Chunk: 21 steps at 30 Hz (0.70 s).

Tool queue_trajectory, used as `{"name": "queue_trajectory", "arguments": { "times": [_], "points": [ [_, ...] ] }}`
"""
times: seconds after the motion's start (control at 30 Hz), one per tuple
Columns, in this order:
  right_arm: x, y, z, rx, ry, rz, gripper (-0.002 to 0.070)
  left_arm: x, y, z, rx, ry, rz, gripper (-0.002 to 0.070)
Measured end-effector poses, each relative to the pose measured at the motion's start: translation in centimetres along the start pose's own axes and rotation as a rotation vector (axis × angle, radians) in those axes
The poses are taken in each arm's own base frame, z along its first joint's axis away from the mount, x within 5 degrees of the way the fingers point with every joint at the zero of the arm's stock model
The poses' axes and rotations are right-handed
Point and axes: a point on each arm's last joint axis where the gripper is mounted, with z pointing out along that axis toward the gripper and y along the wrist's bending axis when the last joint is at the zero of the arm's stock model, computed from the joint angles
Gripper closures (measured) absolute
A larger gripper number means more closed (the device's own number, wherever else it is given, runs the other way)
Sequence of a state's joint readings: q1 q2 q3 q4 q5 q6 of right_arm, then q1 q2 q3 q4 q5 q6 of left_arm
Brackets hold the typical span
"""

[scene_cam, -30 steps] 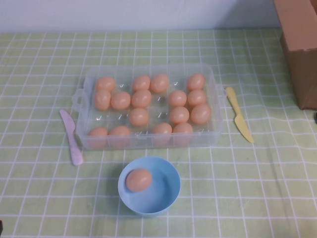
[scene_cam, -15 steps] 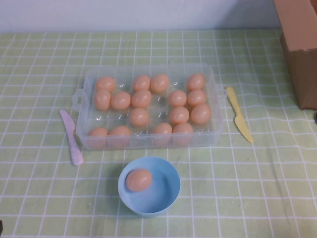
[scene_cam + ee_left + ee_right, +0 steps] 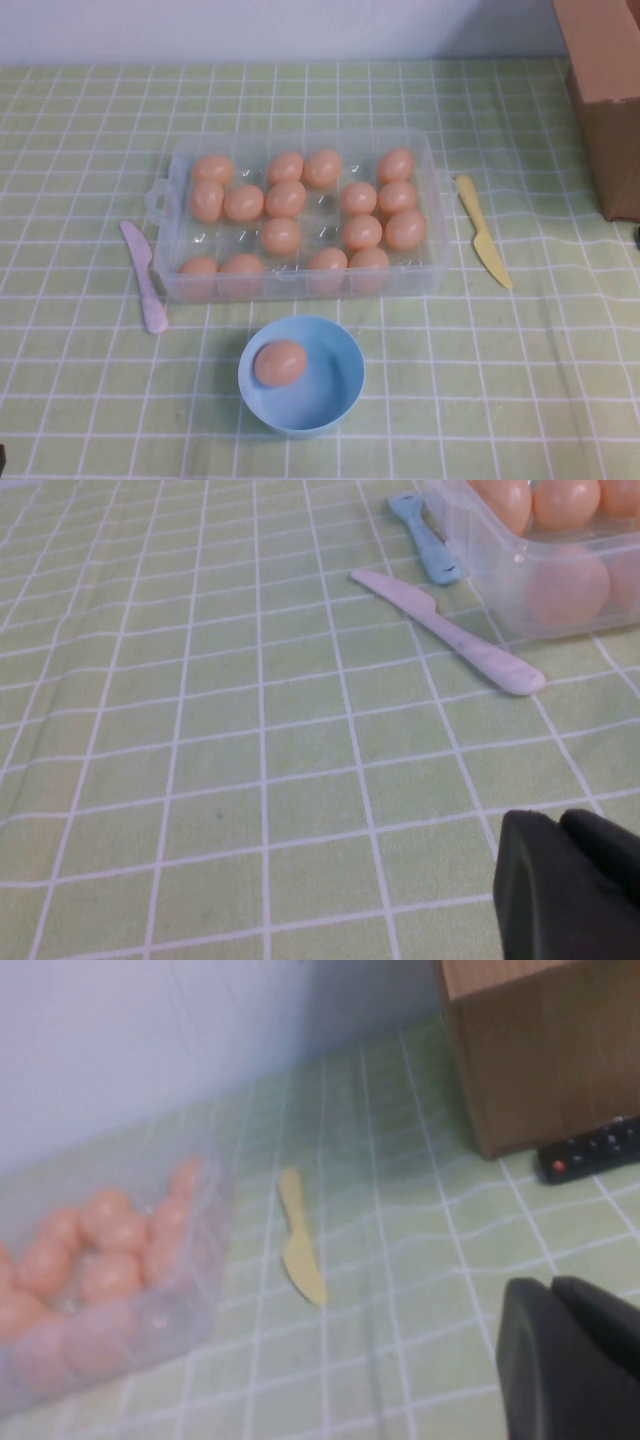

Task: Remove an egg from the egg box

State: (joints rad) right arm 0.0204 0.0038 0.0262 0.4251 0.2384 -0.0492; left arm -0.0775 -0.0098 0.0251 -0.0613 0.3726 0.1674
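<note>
The clear egg box [image 3: 250, 140] stands in the middle of the table with several peach-orange eggs [image 3: 286, 198] in its wells. One more egg [image 3: 280, 362] lies in the light-blue bowl [image 3: 335, 395] in front of the box. Only the tip of my left gripper shows in the high view. My left gripper [image 3: 560, 825] is shut and empty, low over the cloth left of the box [image 3: 560, 550]. My right gripper [image 3: 552, 1290] is shut and empty, low over the cloth right of the box [image 3: 100, 1260].
A pale pink plastic knife [image 3: 145, 275] lies left of the box and a yellow one [image 3: 483, 230] lies right of it. A cardboard box [image 3: 605, 90] stands at the back right, with a black remote [image 3: 590, 1150] beside it. A green checked cloth covers the table.
</note>
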Motion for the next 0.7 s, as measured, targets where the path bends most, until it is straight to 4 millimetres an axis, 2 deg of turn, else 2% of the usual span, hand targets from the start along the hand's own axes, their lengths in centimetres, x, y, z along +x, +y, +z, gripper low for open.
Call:
{"name": "queue_trajectory", "arguments": {
  "times": [0.2,0.47,0.63,0.7],
  "points": [
    [-0.9,0.3,-0.1,-0.043,-0.098,0.250,0.0694,0.0,0.0,0.0,0.000,0.000,0.000,0.0673],
    [-1.2,0.3,-0.1,-0.055,-0.121,0.340,0.0694,0.0,0.0,0.0,0.000,0.000,0.000,0.0673],
    [-1.0,0.9,0.0,-0.083,-0.027,0.373,0.0694,0.0,0.0,0.0,0.000,0.000,0.000,0.0673],
    [-1.8,1.7,0.0,-0.101,0.042,0.366,0.0694,0.0,0.0,0.0,0.000,0.000,0.000,0.0673]
  ]
}}
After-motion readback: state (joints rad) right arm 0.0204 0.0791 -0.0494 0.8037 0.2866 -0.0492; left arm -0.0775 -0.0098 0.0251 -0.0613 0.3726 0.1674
